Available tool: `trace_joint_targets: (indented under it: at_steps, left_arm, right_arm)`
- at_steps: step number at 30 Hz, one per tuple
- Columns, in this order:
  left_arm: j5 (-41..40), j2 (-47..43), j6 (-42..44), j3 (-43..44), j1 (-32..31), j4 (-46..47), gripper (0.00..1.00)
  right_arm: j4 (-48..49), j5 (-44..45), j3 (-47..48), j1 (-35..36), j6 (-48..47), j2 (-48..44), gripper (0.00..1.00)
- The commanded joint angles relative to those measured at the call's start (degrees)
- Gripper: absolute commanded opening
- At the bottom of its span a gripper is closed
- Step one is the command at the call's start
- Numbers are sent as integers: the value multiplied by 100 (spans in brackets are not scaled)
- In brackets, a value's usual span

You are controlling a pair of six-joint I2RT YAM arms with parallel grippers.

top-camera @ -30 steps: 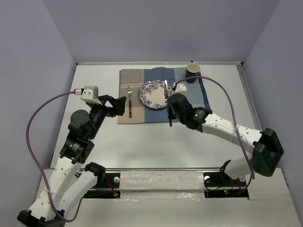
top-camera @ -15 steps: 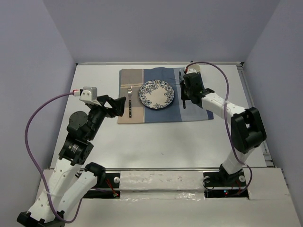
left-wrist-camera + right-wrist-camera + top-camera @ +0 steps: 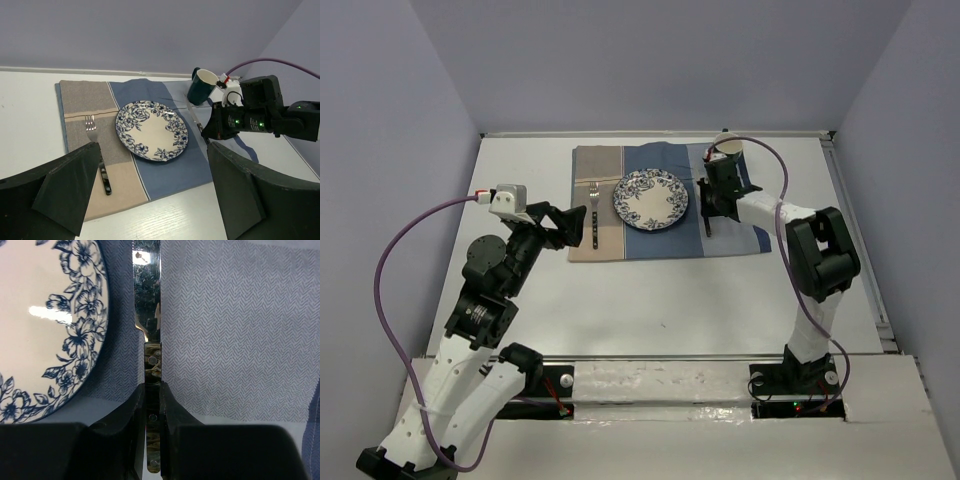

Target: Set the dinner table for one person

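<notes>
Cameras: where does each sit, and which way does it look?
Top external: above and behind, looking down on the dinner table; left arm and right arm show.
Left wrist: on the left arm, facing the plate; open left end effector shows.
Right wrist: looking down the knife; right end effector grips it.
Both wrists share the plate.
</notes>
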Motion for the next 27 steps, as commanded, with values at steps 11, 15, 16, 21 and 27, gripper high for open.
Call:
trace_joint_targets:
  at_steps: [11, 15, 16, 21, 27]
  left_arm:
    - [58, 28, 114, -35, 50, 318, 99]
    - [49, 54, 114, -44, 50, 318, 99]
    - [49, 54, 114, -44, 59, 318, 99]
    - [14, 72, 114, -44, 50, 309, 99]
    - [-83, 63, 141, -53, 59, 309, 99]
  right_arm:
    - [101, 12, 280, -128, 306, 340, 1]
    - [-30, 21, 315, -128, 297, 384, 17]
    - [-57, 30, 315, -128, 297, 384, 19]
    - [-136, 74, 289, -128, 367, 261, 27]
    - [-207, 56, 122, -128, 429, -572, 47]
